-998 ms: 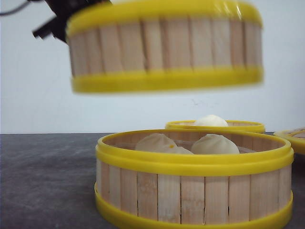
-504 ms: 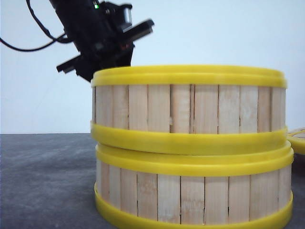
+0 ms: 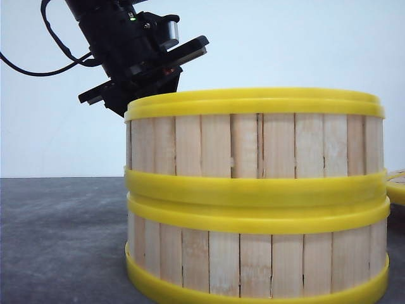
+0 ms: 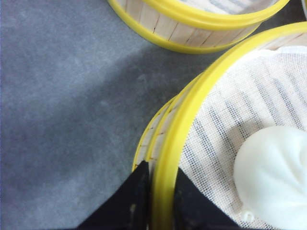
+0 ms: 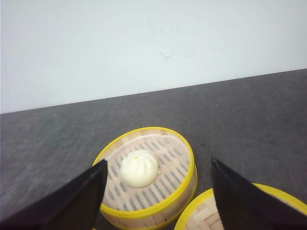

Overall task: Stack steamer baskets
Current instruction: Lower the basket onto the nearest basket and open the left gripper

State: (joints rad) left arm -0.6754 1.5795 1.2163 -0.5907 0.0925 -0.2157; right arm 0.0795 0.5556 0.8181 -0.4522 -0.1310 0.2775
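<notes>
In the front view, 2 steamer baskets stand stacked on the dark grey table (image 3: 57, 240): the upper basket (image 3: 253, 142) sits squarely on the lower basket (image 3: 256, 253), yellow rim on yellow rim. The left gripper (image 4: 160, 201) comes down from the upper left onto the far-left edge of the upper basket. Its wrist view shows the 2 black fingers (image 4: 132, 203) straddling that basket's top rim, one outside the wall and one inside over the white cloth liner (image 4: 240, 129); they lie against the rim on both sides, clamped on it. A white bun (image 4: 273, 172) rests on the liner inside the upper basket, near the fingers but apart from them. Beyond the stack, the same view shows part of another basket (image 4: 192, 19) standing on the table, apart from the stack.

The right gripper (image 5: 158, 191) hangs above the table with its fingers (image 5: 72, 201) spread wide and nothing between them. Below it stands a single basket (image 5: 146, 175) with 1 white bun (image 5: 139, 168) on its slatted floor, and the rim of a further basket (image 5: 240, 211) shows just beside it to the right. In the front view a sliver of yellow rim (image 3: 395, 187) shows at the right edge, behind the stack.
</notes>
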